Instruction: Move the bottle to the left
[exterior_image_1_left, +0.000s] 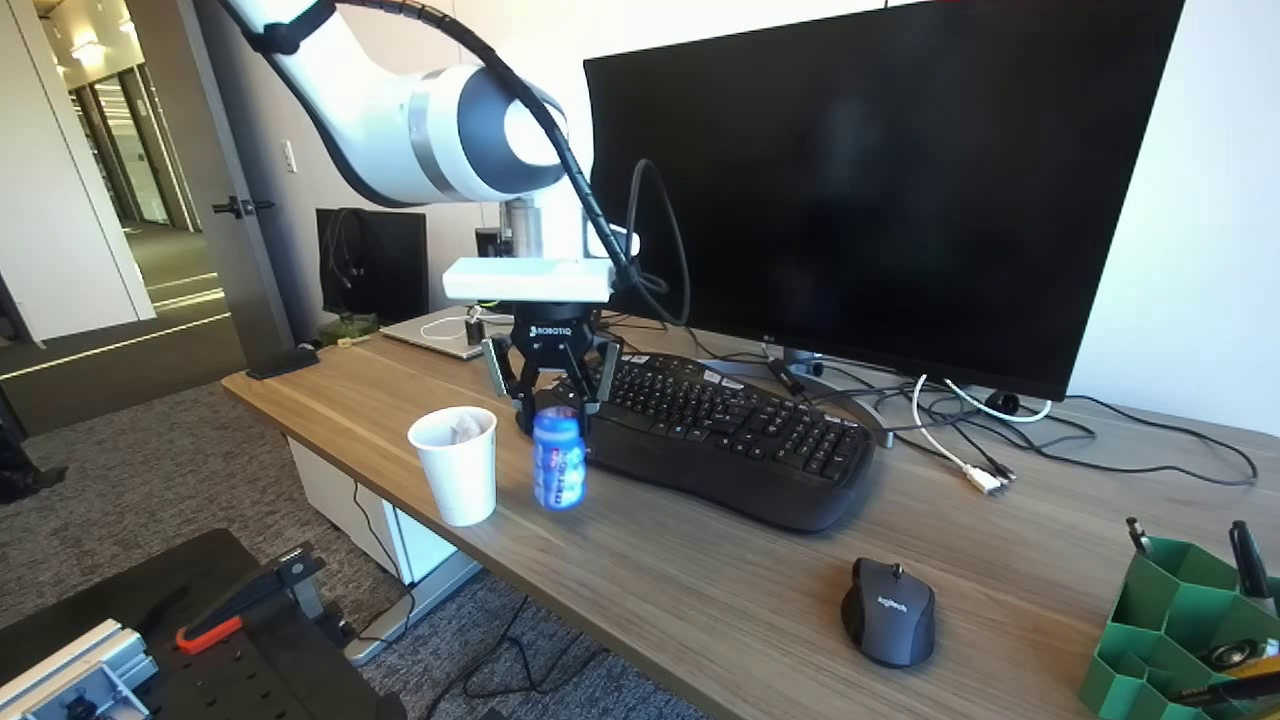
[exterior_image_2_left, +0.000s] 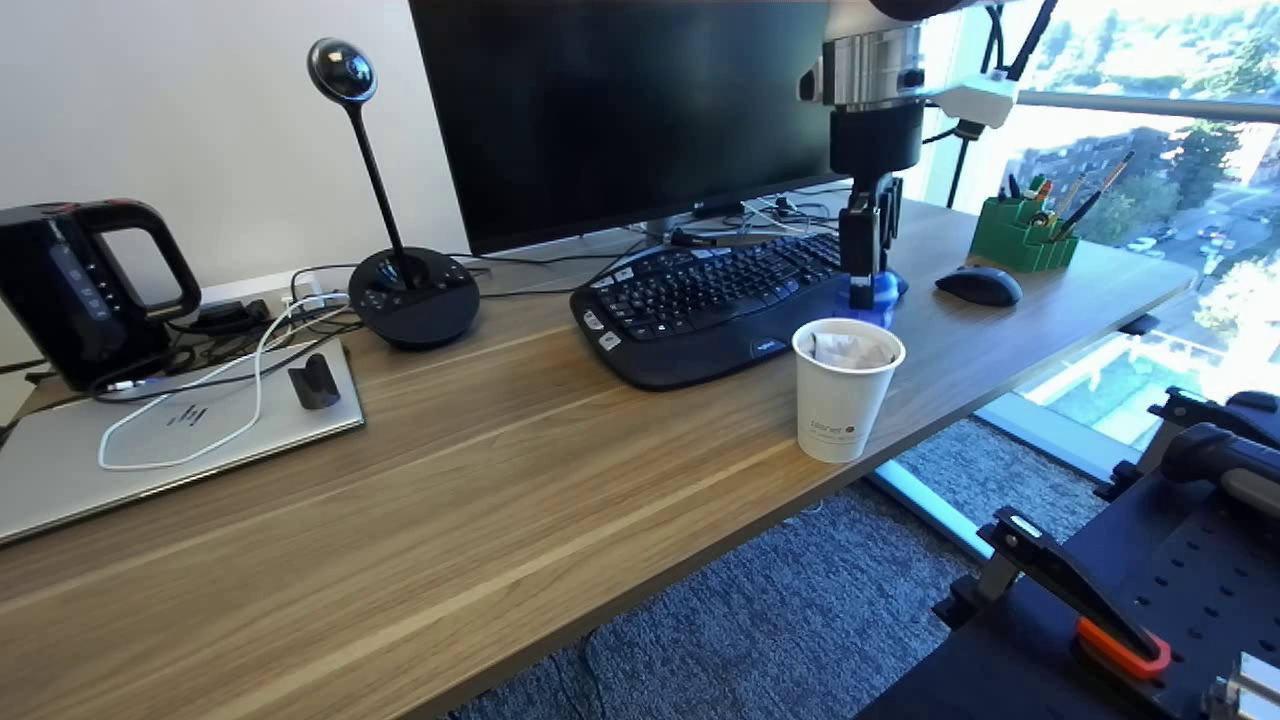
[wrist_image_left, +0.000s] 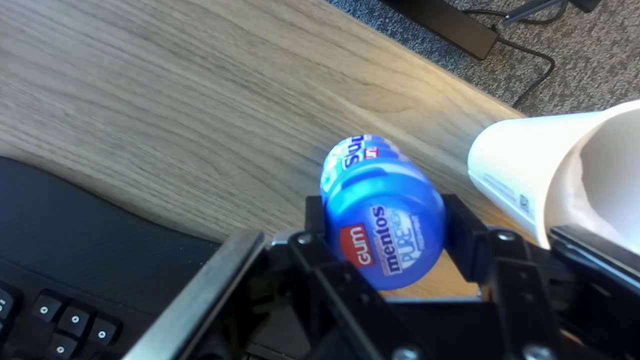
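The bottle (exterior_image_1_left: 560, 462) is one of those blue cylindrical Mentos gum ones, lid (wrist_image_left: 382, 250) on, with a red GUM patch and the word PURE on top. There's dark writing running up the side plus some whitish markings. It's pretty much upright, with the gripper (wrist_image_left: 384, 215) snug around its lid. Can't tell whether the base touches the desk (exterior_image_1_left: 700, 600). In an exterior view it's at 3 o'clock from the white cup (exterior_image_1_left: 458, 475), just beside it but apart. In the wrist view its body slants off toward 11 o'clock from the lid.
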